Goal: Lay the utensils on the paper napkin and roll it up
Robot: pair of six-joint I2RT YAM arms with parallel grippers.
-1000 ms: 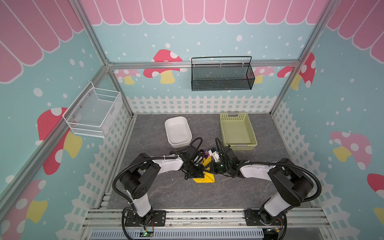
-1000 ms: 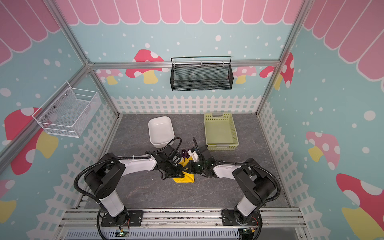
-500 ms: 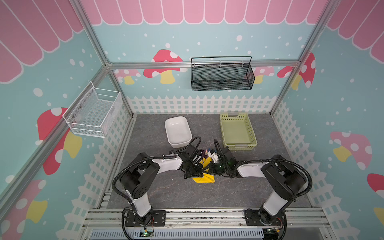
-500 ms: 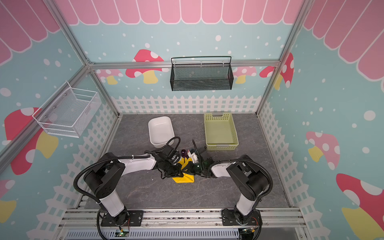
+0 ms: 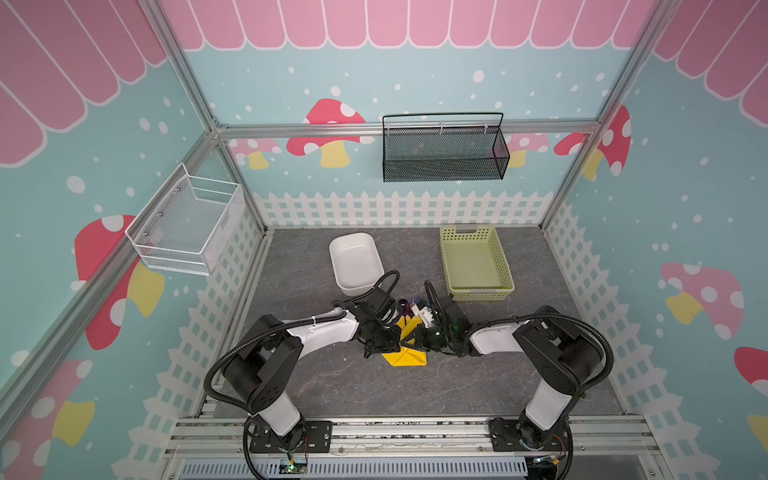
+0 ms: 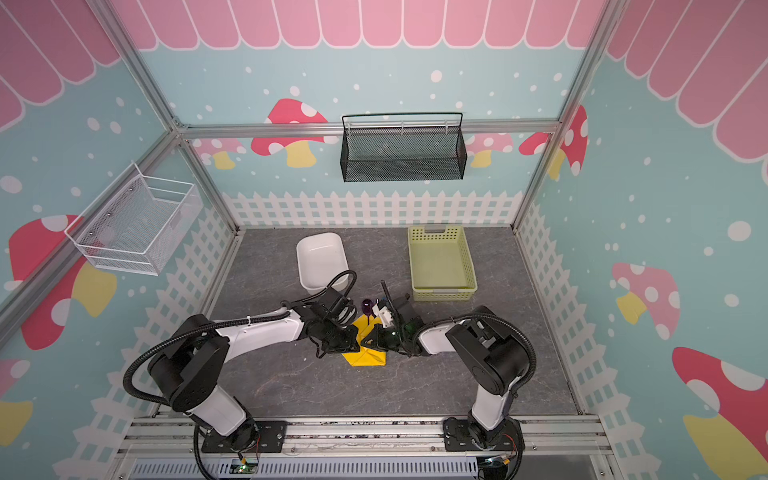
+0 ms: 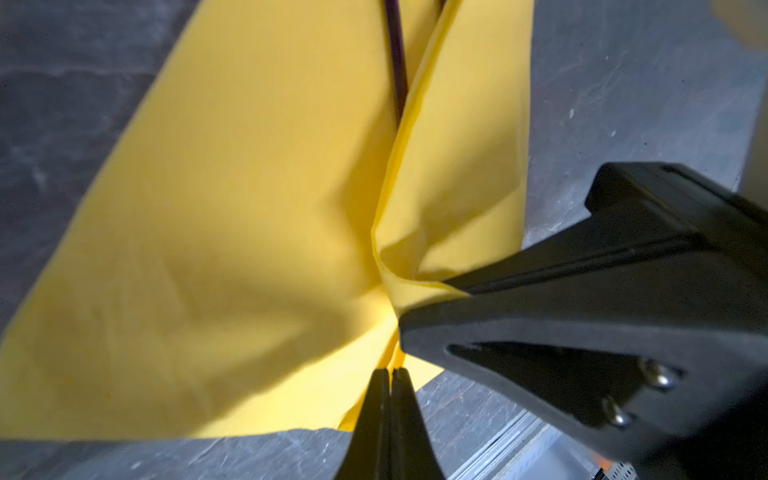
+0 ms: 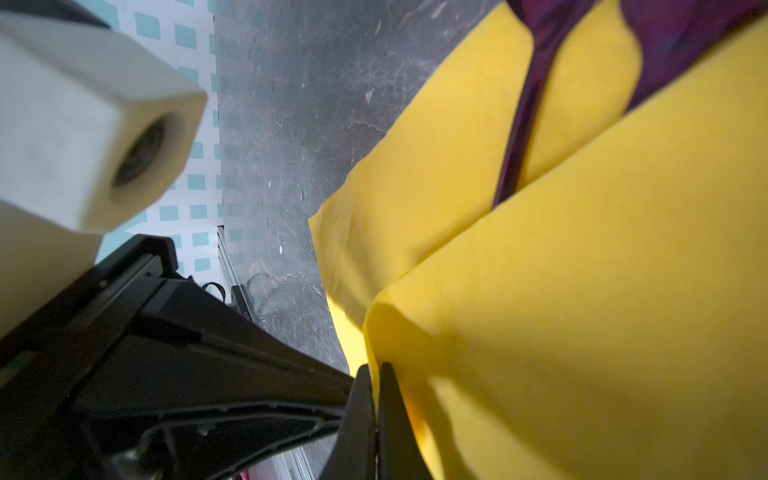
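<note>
The paper napkin (image 5: 409, 356) (image 6: 368, 357) lies partly folded on the grey tabletop, between the two arms. One flap is folded toward its middle. My left gripper (image 5: 398, 343) (image 7: 390, 374) is shut on one yellow edge (image 7: 249, 228). Facing it almost tip to tip, my right gripper (image 5: 412, 340) (image 8: 376, 370) is shut on the same edge (image 8: 582, 311). The utensils lie inside the fold. Only a dark-purple spoon bowl (image 5: 404, 308) (image 6: 367, 306) and slim purple handles (image 7: 395, 62) (image 8: 523, 137) show. The rest is covered by paper.
A white bin (image 5: 355, 264) stands just behind the left arm. A pale green basket (image 5: 473, 262) sits at the back right. On the back wall hangs a black mesh basket (image 5: 442, 153), and a white wire basket (image 5: 187, 226) hangs on the left wall.
The right arm's elbow has swung inward to the left. Both grippers stay shut on the napkin. The left arm's elbow has swung outward to the left.
</note>
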